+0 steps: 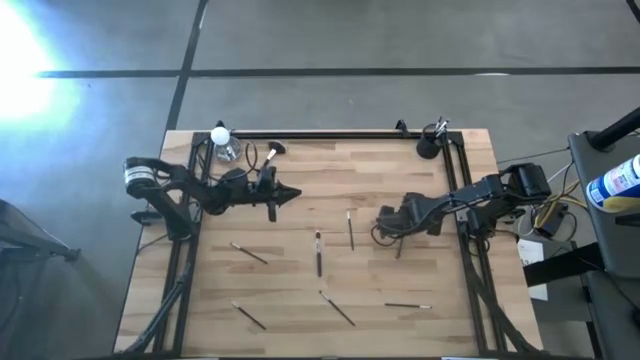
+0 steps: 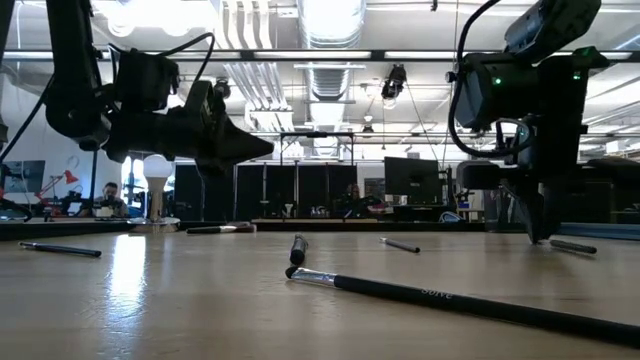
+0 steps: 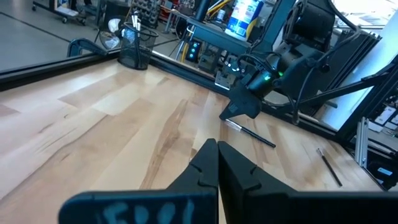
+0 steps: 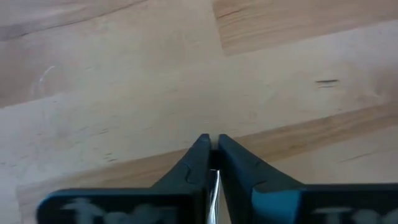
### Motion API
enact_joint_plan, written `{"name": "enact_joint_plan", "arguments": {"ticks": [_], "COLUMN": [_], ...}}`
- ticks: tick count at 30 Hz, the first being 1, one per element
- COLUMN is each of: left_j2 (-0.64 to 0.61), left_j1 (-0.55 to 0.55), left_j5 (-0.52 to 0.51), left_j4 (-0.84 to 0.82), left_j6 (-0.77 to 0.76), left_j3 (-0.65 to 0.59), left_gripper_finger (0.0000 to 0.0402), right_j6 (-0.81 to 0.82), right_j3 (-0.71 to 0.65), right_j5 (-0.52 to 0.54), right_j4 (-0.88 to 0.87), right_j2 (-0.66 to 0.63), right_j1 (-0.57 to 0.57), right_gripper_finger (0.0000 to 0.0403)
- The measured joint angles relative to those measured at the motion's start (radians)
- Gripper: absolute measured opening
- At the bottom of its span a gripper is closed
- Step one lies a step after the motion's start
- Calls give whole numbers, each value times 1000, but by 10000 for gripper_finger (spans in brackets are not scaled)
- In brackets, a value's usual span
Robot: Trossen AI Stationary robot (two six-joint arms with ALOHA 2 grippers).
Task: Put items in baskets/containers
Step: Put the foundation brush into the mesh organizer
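Several thin dark brushes lie flat on the wooden table, among them one at mid-table (image 1: 318,252), one beside it (image 1: 350,230) and one near the front (image 1: 408,306). The fluffy-headed brush (image 1: 272,151) lies at the far left. The black cup (image 1: 428,147) stands at the far right corner with brushes in it; it also shows in the left wrist view (image 3: 135,46). My right gripper (image 4: 213,138) is low over the table right of centre, shut on a thin brush (image 3: 252,134). My left gripper (image 1: 295,195) is shut and empty, above the table's far left part. My right gripper pinches a thin brush between its two fingers at the brush's pale end (image 4: 213,180). The fingers (image 2: 540,230) come from above, pointing down at the table. The rest of the brush (image 2: 572,245) lies on the table behind the fingertips.
A white bulb-like thing (image 1: 220,135) and a clear object (image 1: 229,151) stand at the far left corner. A black frame rail (image 1: 330,135) runs along the far edge, and rails run down both sides. One brush (image 2: 450,295) lies close to the low camera.
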Motion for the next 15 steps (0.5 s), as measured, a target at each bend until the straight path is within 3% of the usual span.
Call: {"name": "enact_joint_plan", "arguments": {"ticks": [7,12,15], "left_j2": [0,0,0], "left_j1": [0,0,0], "left_j5": [0,0,0], "left_j4": [-1,-1,-1], "left_j6": [0,1,1], "left_j3": [0,0,-2], "left_gripper_finger": [0,0,0], "right_j6": [-41,-117,-212], "right_j3": [22,92,158], "right_j5": [43,202,351], "right_j4": [30,22,18], "right_j2": [2,-5,-7], "right_j1": [23,58,71], "right_gripper_finger": [9,8,8]}}
